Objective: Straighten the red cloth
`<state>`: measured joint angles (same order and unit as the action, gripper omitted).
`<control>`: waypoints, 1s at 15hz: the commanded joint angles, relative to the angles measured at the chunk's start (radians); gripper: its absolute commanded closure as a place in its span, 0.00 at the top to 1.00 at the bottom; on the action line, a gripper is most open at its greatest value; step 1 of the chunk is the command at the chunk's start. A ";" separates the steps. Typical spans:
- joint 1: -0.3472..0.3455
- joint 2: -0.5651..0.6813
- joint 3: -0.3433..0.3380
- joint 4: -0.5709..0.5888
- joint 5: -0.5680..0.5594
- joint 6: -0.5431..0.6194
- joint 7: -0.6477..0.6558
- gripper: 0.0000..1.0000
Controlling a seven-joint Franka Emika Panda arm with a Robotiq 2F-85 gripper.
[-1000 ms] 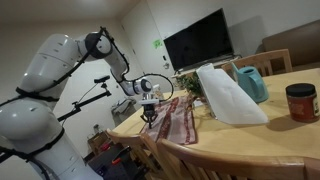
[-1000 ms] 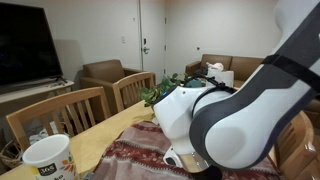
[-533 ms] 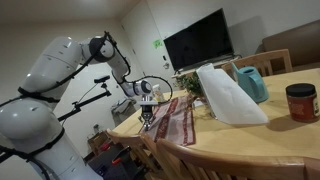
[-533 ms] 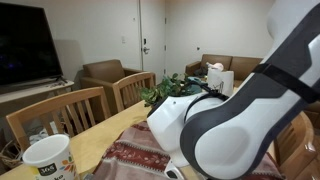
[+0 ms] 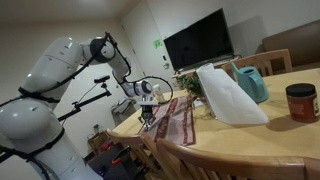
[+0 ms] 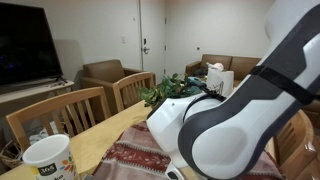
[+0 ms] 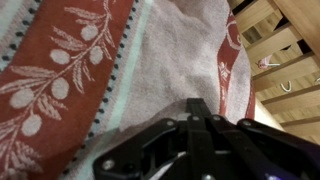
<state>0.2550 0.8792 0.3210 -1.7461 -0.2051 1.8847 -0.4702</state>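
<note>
In an exterior view, the white robot arm (image 5: 60, 85) reaches in from the left and its gripper (image 5: 148, 115) points down at the near left end of the tabletop (image 5: 280, 135). The red cloth (image 5: 176, 120) lies there as a long strip running from the table edge toward the far side, and the gripper sits over its near end. To the right of it lies a large white folded sheet (image 5: 228, 95), with a teal jug (image 5: 252, 83) behind it and a black-lidded jar (image 5: 300, 102) at the far right. A leafy plant (image 5: 190, 80) stands beyond the cloth, and a dark television (image 5: 198, 40) stands against the far wall.

In an exterior view from across the table, the arm's bulky white body (image 6: 225, 125) fills the right foreground and hides most of the red cloth (image 6: 135, 160), of which a patterned edge shows at the bottom. A white tub (image 6: 48, 158) stands near left.

In the wrist view, the black gripper (image 7: 197, 108) comes up from the bottom with its jaws closed together, the tips down on the red cloth (image 7: 80, 60) at a pale stripe between red bands printed with leaf sprigs. Whether any fabric is caught between the tips cannot be told. Wooden chair slats (image 7: 275, 45) show beyond the cloth's right edge.
</note>
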 commanded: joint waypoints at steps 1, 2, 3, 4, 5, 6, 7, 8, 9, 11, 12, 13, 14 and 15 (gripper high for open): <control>0.006 -0.017 -0.016 0.013 0.001 -0.014 0.016 0.00; 0.008 -0.038 -0.021 0.010 -0.002 -0.013 0.031 0.00; 0.007 -0.051 -0.022 0.011 -0.004 -0.012 0.035 0.00; 0.011 -0.070 -0.025 0.014 -0.008 -0.014 0.046 0.00; 0.012 -0.084 -0.027 0.019 -0.009 -0.018 0.051 0.00; 0.015 -0.105 -0.030 0.020 -0.007 -0.016 0.070 0.00; 0.018 -0.124 -0.032 0.021 -0.011 -0.013 0.079 0.00; 0.025 -0.144 -0.038 0.021 -0.018 -0.013 0.099 0.00; 0.030 -0.164 -0.042 0.021 -0.026 -0.009 0.109 0.00; 0.040 -0.202 -0.056 0.012 -0.050 0.023 0.149 0.00; 0.056 -0.222 -0.075 0.006 -0.078 0.036 0.190 0.00; 0.058 -0.237 -0.082 -0.002 -0.095 0.062 0.214 0.00; 0.070 -0.253 -0.099 -0.013 -0.125 0.088 0.254 0.00; 0.077 -0.262 -0.114 -0.021 -0.153 0.117 0.283 0.00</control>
<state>0.2985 0.6794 0.2565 -1.7116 -0.2963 1.9272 -0.2780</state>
